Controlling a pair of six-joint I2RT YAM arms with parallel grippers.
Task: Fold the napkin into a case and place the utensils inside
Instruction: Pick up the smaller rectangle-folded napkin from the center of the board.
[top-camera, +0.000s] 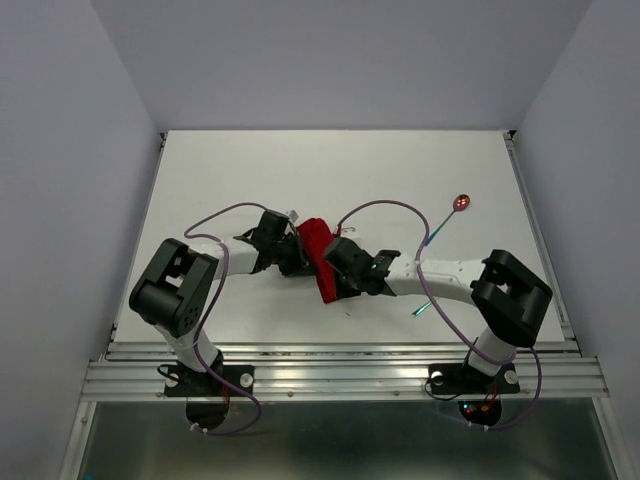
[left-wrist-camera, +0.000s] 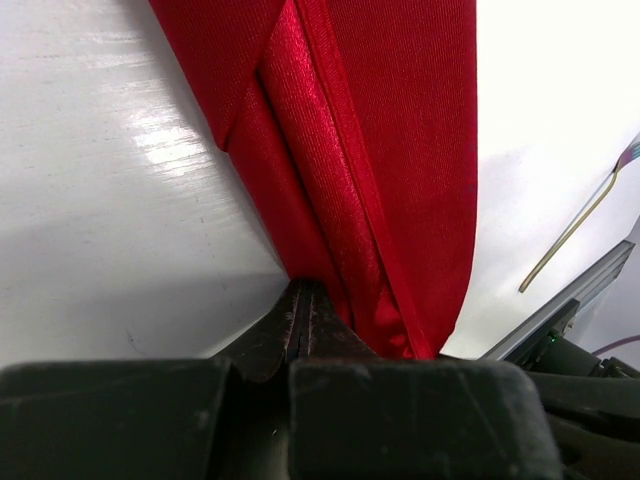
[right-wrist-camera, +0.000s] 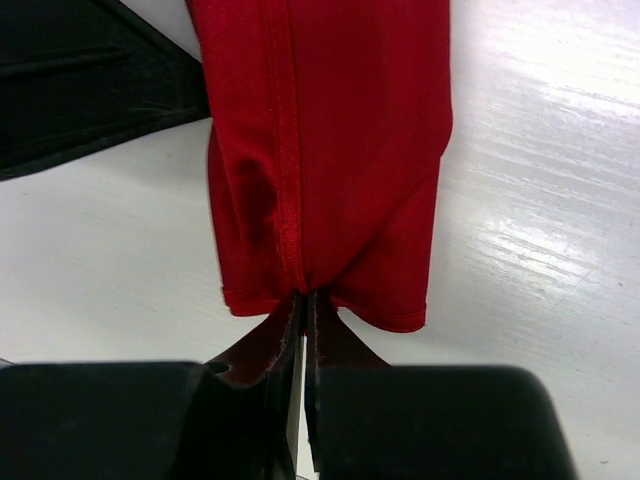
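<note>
One bright red soft cloth napkin (top-camera: 318, 243) lies folded narrow at mid-table. My left gripper (left-wrist-camera: 303, 305) is clenched on one long side, my right gripper (right-wrist-camera: 303, 305) on one end. Two utensils lie to the right: a slim red-bowled spoon (top-camera: 461, 203) and a teal-handled fork (top-camera: 421, 308).

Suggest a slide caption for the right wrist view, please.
Right tool shut on the red napkin over the white table.

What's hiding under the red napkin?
Only white table shows around the napkin. The left gripper pinches one long side and the right gripper one end. Right beneath it and inside its folds is covered.
</note>
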